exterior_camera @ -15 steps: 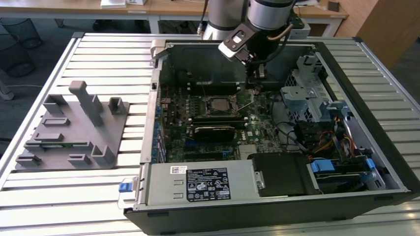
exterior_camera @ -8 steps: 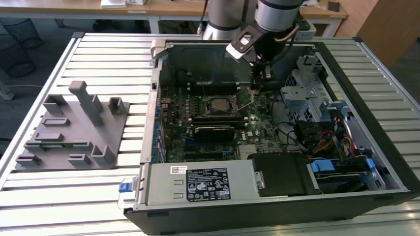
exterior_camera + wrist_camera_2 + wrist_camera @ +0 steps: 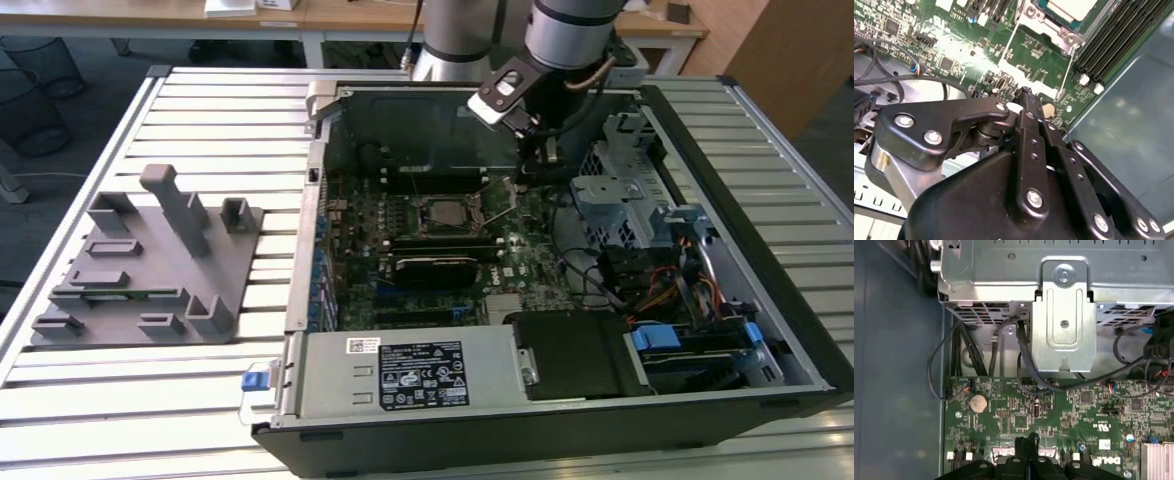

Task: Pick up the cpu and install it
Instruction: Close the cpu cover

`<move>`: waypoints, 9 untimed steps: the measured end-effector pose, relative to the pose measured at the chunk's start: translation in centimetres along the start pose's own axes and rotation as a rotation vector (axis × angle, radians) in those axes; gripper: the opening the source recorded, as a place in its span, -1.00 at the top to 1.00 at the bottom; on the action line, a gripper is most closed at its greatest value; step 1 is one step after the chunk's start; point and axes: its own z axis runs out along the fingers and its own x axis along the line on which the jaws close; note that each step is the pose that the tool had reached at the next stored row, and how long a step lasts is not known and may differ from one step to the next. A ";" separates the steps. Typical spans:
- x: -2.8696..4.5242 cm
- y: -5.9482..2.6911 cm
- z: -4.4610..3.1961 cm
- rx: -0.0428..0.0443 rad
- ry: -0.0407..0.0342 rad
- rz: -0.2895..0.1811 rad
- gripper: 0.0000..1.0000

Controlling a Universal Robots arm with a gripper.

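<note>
Motherboard [image 3: 358, 228] beneath end effector [image 3: 531, 172], case wall [image 3: 414, 125] near

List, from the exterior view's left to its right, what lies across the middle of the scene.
grey holder block → cpu → gripper → metal drive bracket

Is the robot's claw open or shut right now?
Shut. In both wrist views the claw has its two black fingers pressed together, with no gap and nothing seen between them, above the green circuit board.
</note>
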 end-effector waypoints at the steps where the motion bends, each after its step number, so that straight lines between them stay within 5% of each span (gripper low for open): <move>1: 0.00 0.12 0.08 0.0000 0.0000 -0.004 0.79; 9: 0.00 0.63 0.88 0.0007 0.0004 -0.029 0.79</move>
